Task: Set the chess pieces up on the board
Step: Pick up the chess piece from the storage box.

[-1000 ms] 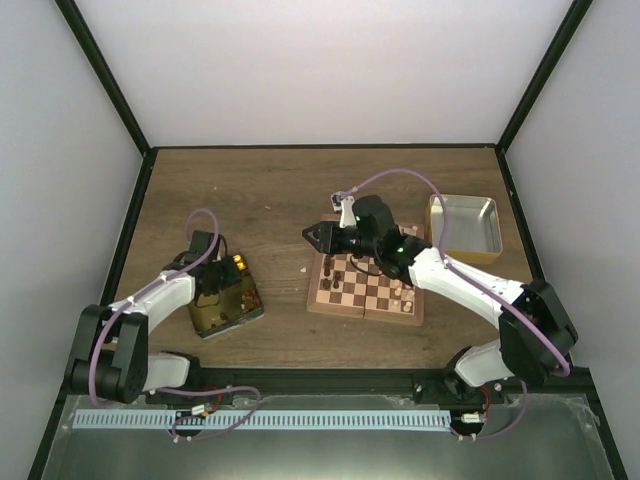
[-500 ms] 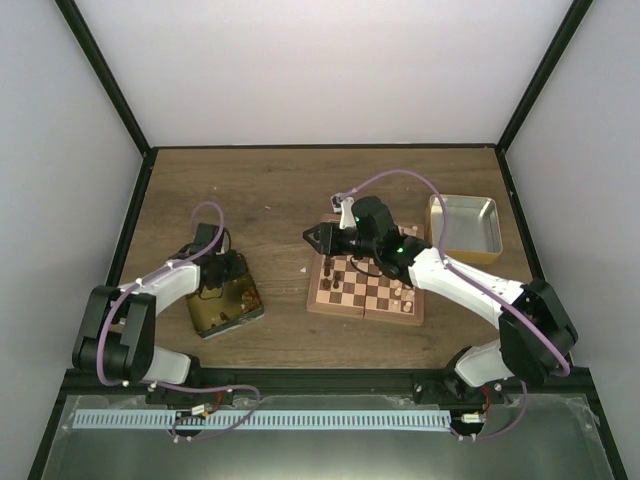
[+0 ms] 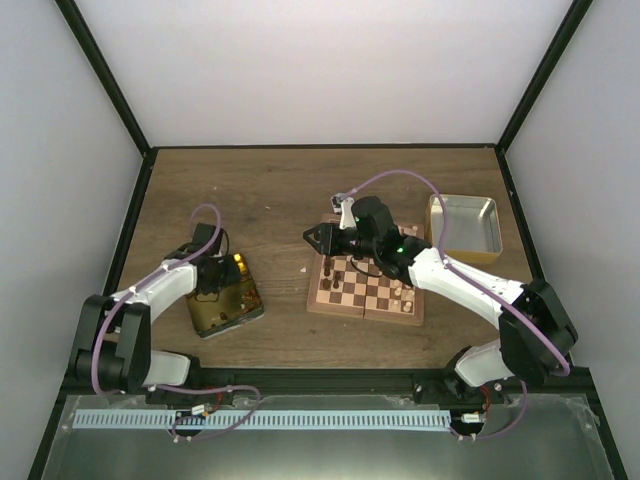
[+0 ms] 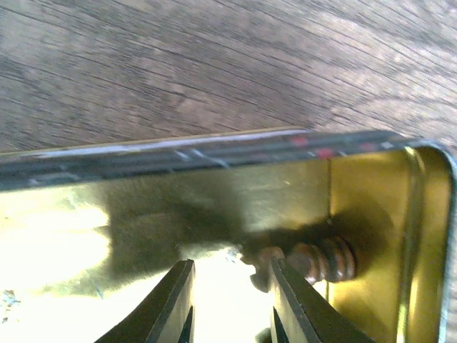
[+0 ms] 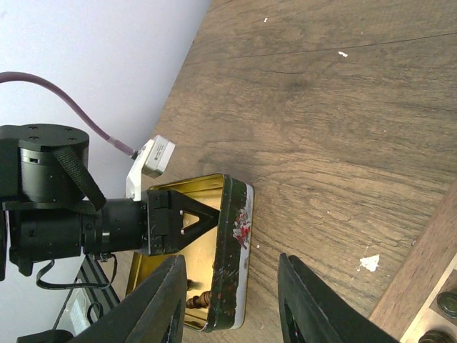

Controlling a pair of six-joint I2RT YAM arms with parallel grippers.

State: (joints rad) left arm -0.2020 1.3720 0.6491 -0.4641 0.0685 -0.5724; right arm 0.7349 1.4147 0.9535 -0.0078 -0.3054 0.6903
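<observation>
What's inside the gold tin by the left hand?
At least two dark brown chess pieces lie in the gold tin, one of them on its side in the corner, beside the left hand. The wrist view crops the rest of the floor, and the arm partly covers it from above.

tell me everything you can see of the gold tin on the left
The gold tin is a shallow rectangular metal box, rounded corners, mirror-shiny yellow inside, dark printed outer wall. It lies open-side up on the wooden table, left of the board. At least two dark chess pieces lie inside, one of them in a corner, the left hand right beside it.
</observation>
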